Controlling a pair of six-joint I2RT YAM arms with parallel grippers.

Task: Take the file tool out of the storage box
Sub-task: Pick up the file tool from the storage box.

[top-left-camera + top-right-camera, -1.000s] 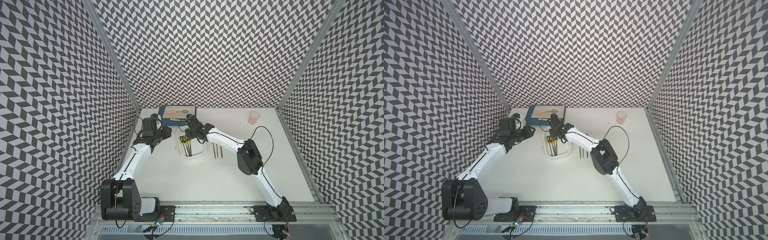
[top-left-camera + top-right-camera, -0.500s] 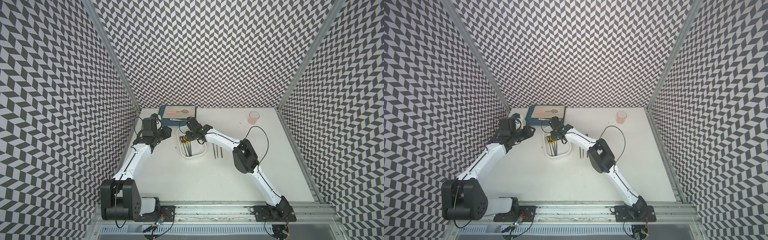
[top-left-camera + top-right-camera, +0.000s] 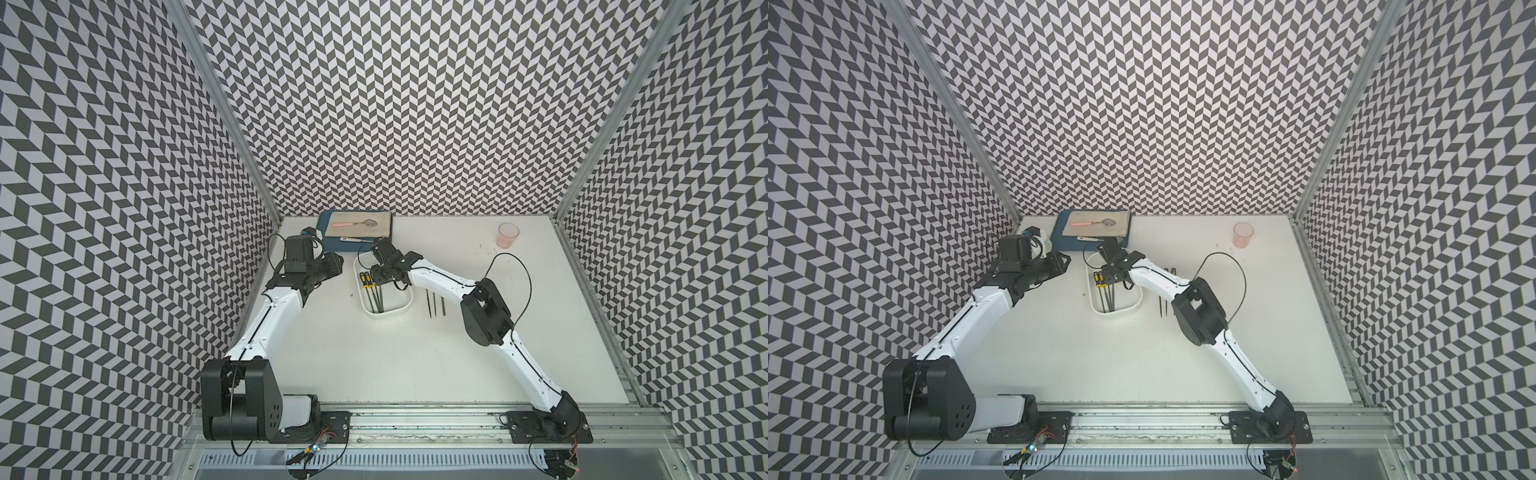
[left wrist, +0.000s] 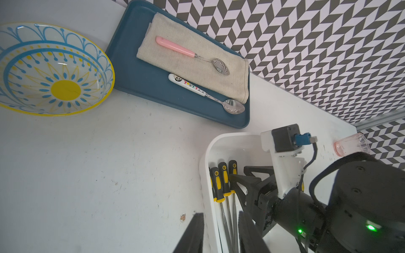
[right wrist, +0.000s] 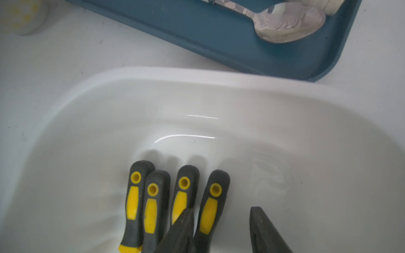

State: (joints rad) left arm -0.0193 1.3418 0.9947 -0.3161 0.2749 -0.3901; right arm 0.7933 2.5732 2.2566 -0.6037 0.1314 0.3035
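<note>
The white storage box (image 3: pixel 387 324) (image 3: pixel 1118 312) stands mid-table with several yellow-and-black file tools (image 3: pixel 376 296) lying side by side along its left wall. My right gripper (image 5: pixel 220 209) (image 3: pixel 381 277) hangs open inside the box's far end. Its fingers straddle the rightmost file handle (image 5: pixel 214 195) without closing on it. My left gripper (image 4: pixel 219 213) (image 3: pixel 335 264) hangs open and empty, left of the box.
Three more files (image 3: pixel 434 305) lie on the table right of the box, partly under my right arm. A dark blue tray (image 4: pixel 140 76) with a cloth and two spoons sits just behind it. A patterned bowl (image 4: pixel 54 70) stands far left, a pink cup (image 3: pixel 508 235) far right.
My right arm has leaned a little further over the box, its elbow drifting left and its gripper sinking towards the handles. The left arm has stayed put.
</note>
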